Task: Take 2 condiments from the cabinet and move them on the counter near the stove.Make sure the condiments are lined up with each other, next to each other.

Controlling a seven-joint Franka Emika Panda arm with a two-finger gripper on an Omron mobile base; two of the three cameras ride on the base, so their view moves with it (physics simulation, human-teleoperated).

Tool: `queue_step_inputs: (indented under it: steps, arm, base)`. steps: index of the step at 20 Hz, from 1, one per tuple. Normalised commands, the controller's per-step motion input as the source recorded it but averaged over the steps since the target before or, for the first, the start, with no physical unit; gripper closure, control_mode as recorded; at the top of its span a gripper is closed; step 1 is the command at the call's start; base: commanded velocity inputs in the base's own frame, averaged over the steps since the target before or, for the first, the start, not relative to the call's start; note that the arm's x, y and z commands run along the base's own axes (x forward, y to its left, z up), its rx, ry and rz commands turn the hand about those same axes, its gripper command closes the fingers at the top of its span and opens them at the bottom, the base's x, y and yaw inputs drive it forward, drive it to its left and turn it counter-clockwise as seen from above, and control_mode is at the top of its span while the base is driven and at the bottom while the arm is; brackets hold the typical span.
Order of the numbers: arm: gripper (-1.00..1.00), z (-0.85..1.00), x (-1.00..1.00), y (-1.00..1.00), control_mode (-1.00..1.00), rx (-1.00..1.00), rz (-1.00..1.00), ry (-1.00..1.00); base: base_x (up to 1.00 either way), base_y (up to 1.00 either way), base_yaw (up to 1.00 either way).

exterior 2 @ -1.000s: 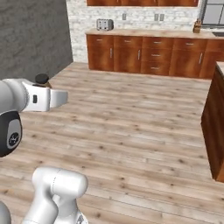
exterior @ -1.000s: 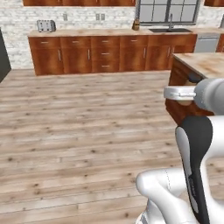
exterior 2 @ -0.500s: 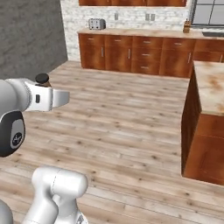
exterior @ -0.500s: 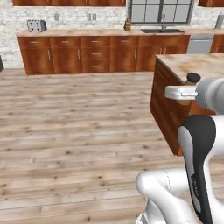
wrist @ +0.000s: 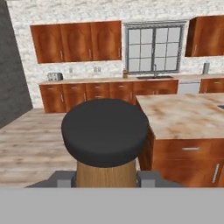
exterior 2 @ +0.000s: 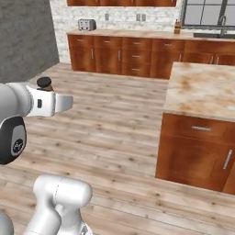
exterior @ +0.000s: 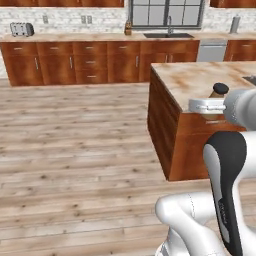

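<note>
One shaker, tan with a dark grey top, sits clamped between the fingers, which are closed narrowly against its sides; in the hand view its round cap fills the centre and the tan body drops between the two grey finger blocks. No label or writing can be read on it, and nothing legible shows elsewhere in the room.

From the left base view the shaker's dark cap pokes up just above the hand, in front of the island tabletop, a beige slab with rust-brown marbling over red-brown drawers. From the right base view the same cap shows above the white wrist, well apart from that tabletop, with open wooden floor between them.

Along the far wall runs a second tabletop over drawers, carrying a toaster at its left end and a small brown bottle beside the sink, under a window. Wall cabinets hang to the window's left, and another to its right. A grey wall stands at the left. A dark edge is set into the island's far right; what it is I cannot tell.
</note>
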Motion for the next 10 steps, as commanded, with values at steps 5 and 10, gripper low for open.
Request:
queue_step_inputs:
  steps: [5,10]
  arm:
    - [1.0,0.0,0.0,0.0,1.0,0.0,0.0,0.0]
    - [1.0,0.0,0.0,0.0,1.0,0.0,0.0,0.0]
  base:
    - [0.19,-1.0,-0.01]
    - [0.44,-1.0,-0.05]
